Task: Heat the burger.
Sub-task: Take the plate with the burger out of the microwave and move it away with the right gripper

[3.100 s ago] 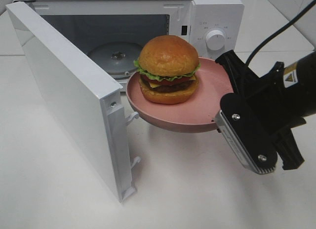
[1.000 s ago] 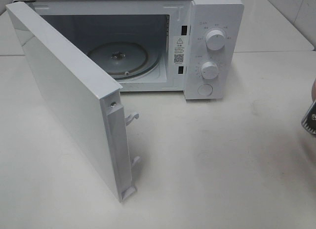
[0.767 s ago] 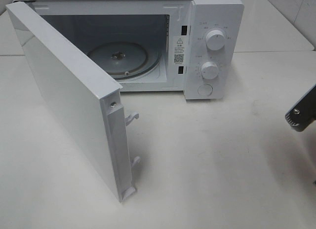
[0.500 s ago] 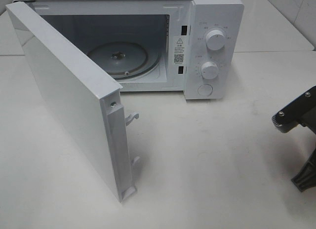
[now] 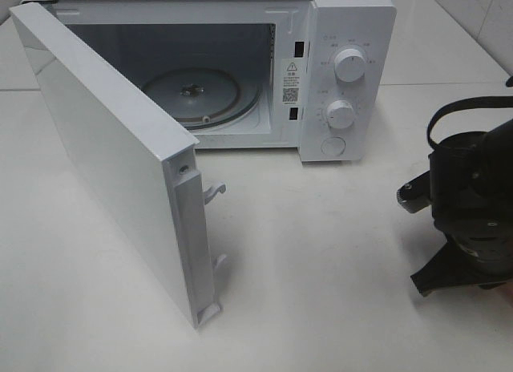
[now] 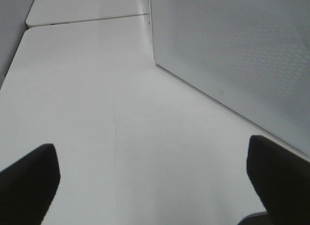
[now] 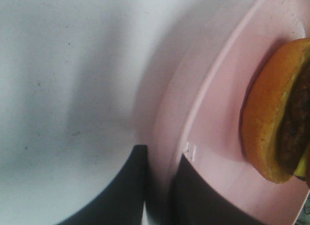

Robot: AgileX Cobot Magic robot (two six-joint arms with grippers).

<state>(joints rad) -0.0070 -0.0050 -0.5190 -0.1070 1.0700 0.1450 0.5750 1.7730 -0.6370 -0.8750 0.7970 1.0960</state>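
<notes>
From the high camera, a white microwave (image 5: 345, 35) stands on the white table (image 5: 321, 276) with its door (image 5: 112, 155) swung wide open; the glass turntable (image 5: 200, 95) inside is bare. Two dials (image 5: 351, 65) sit on its control panel. The right arm (image 5: 469, 204) shows at the view's right edge, well apart from the microwave; its gripper's fingers cannot be made out here.

The left wrist view shows the left gripper (image 6: 155, 181) released, its dark fingertips (image 6: 29, 176) spread wide over the table beside the perforated door panel (image 6: 232, 55).

The right wrist view shows the right gripper (image 7: 157, 186) clenched on the rim of the pink plate (image 7: 213, 137), where the burger (image 7: 276, 113) rests.
</notes>
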